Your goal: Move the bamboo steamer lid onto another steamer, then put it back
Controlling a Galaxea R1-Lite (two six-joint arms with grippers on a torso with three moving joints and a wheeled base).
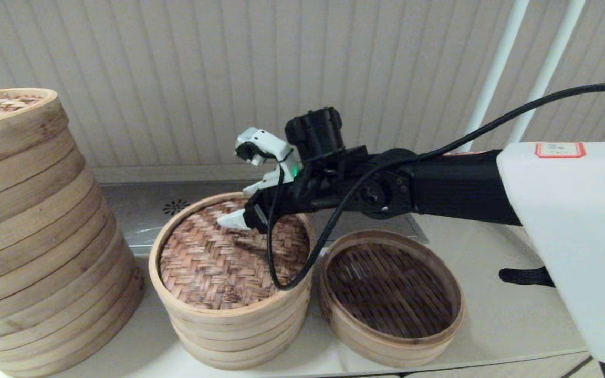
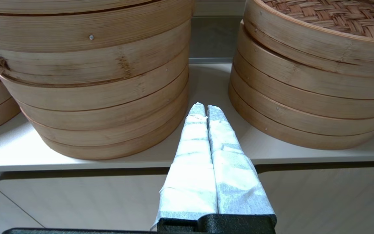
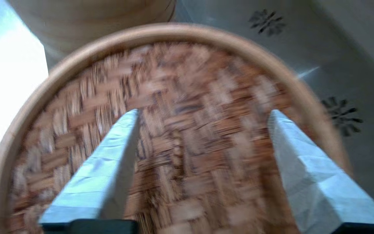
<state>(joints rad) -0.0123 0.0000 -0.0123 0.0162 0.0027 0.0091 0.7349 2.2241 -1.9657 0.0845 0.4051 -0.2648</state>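
Note:
The bamboo steamer lid (image 1: 223, 262), with its reddish-brown herringbone top, sits on the several-tier steamer (image 1: 234, 331) in the middle of the counter. My right gripper (image 1: 239, 205) hangs open just over the lid's far part. In the right wrist view the right gripper (image 3: 203, 113) has its fingers spread wide above the weave of the lid (image 3: 190, 146), holding nothing. The other steamer (image 1: 392, 289), shallow with a dark slatted floor, stands right beside it and is empty. My left gripper (image 2: 205, 107) is shut and empty, low at the counter's front edge, and is out of the head view.
A tall stack of steamers (image 1: 34, 236) with a paler lid fills the left. A steel hob surface (image 1: 139, 210) lies behind the steamers, under a ribbed wall. The pale counter (image 1: 507, 315) runs on to the right. My right arm's cable loops over the lid.

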